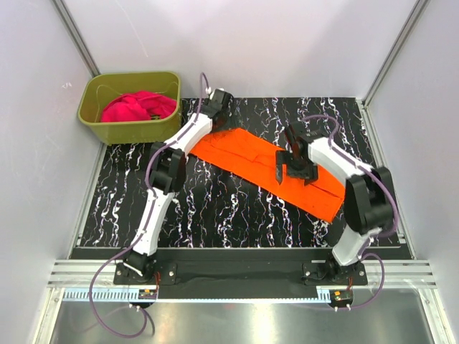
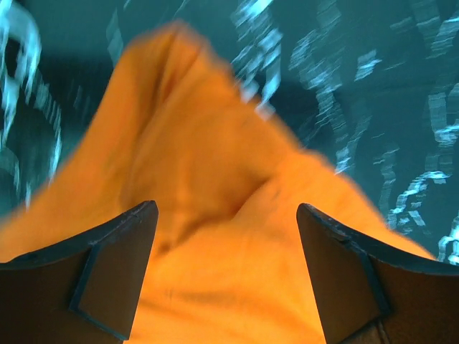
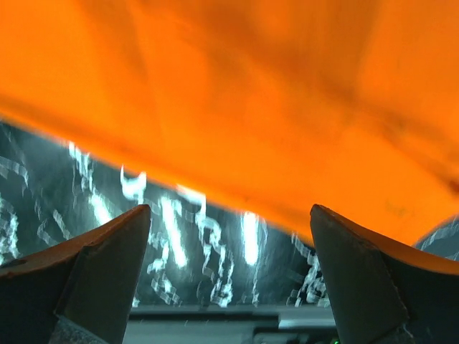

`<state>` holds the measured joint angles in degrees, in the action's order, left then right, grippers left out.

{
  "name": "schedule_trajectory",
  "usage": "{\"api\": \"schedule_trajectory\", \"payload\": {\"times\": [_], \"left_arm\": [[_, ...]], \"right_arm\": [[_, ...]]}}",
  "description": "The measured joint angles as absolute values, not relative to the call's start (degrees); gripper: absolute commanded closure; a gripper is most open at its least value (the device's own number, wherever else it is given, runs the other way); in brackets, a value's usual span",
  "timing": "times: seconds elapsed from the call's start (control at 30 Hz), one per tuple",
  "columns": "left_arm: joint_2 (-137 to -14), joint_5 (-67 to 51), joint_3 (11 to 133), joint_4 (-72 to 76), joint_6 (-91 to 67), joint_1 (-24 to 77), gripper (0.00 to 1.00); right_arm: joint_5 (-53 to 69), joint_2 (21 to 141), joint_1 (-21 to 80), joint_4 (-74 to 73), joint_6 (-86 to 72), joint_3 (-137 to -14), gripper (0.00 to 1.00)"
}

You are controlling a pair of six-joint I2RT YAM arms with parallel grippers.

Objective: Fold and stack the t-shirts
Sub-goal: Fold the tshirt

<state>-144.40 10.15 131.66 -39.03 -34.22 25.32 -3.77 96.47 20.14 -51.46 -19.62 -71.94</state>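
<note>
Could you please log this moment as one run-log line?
orange t-shirt: lying on table | pink t-shirt: in green tub | left hand: open, above orange t-shirt | right hand: open, holding nothing

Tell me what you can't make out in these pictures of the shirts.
- Top view: the orange t-shirt has its middle hidden beneath the right arm.
- Top view: the magenta t-shirt is bunched; the tub wall hides its lower part.
- Left wrist view: orange t-shirt blurred, cut off at the bottom edge.
- Right wrist view: orange t-shirt blurred, running past the top edge.
</note>
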Motion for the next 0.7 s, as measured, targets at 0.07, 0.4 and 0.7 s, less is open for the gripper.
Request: {"api": "schedule_trajectory", "payload": {"times": [0.07, 0.4, 0.7], "left_arm": [[-144.81, 6.92, 132.22, -34.68, -29.36, 24.38, 0.16], [-140.42, -1.80, 127.68, -22.55, -20.69, 22.55, 0.12], [-109.19, -6.46, 103.94, -20.75, -25.26, 23.09, 0.11]], "right_arm": [[-4.29, 100.86, 19.84, -50.41, -16.88, -74.89, 0.00], [-6.20, 112.55, 17.02, -46.96, -5.76, -86.63, 0.00], [-1.83, 113.32, 15.00, -41.71, -6.85, -79.81, 0.00]]}}
